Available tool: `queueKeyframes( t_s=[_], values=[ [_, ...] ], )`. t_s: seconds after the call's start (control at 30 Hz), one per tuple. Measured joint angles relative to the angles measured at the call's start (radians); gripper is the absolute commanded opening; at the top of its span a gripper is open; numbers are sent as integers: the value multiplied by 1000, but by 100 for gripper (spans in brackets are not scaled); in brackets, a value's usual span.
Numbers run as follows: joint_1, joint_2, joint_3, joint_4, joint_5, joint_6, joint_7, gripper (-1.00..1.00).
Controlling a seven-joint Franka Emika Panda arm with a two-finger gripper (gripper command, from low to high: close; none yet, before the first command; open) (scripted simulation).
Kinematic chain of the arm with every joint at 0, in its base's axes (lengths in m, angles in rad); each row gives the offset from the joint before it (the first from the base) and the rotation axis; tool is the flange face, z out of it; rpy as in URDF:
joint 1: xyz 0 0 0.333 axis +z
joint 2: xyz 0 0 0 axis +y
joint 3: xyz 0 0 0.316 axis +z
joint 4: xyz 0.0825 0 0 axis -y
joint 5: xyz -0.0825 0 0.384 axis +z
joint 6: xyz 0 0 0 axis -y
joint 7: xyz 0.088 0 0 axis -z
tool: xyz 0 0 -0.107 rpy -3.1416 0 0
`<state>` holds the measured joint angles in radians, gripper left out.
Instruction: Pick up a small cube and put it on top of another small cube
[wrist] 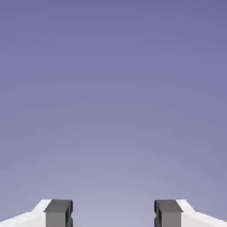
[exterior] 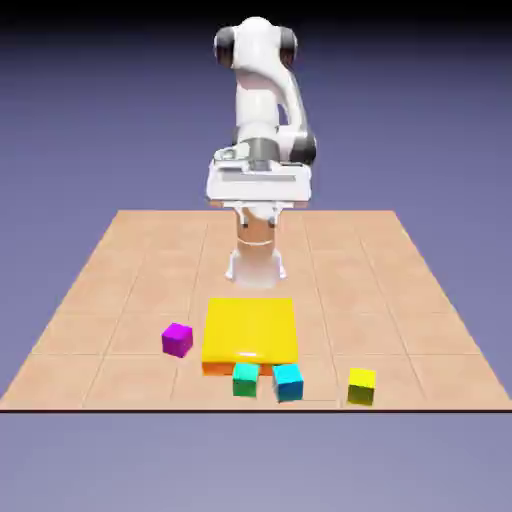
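Observation:
The small yellow cube [exterior: 361, 386] sits near the table's front edge at the exterior view's right. A cyan cube [exterior: 288, 381] and a teal-green cube [exterior: 245, 379] stand side by side in front of the big yellow slab. A magenta cube [exterior: 177, 339] lies to the slab's left. My gripper [exterior: 256, 203] hangs high above the back of the table, far from every cube. In the hand view the gripper [wrist: 113, 215] is open: its grey fingertips [wrist: 58, 213] stand wide apart with only the blue-violet backdrop between them.
A big flat yellow slab [exterior: 250, 329] with an orange front edge lies in the middle front of the tiled table [exterior: 120, 260]. The arm's white base stands behind it.

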<state>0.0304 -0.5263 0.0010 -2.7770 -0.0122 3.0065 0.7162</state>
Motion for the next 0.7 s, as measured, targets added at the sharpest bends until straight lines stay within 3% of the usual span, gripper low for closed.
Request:
queueKeyframes(
  t_s=[0.7],
  values=[
    [320,761,18,575,-212,-531,-431,0]
  ],
)
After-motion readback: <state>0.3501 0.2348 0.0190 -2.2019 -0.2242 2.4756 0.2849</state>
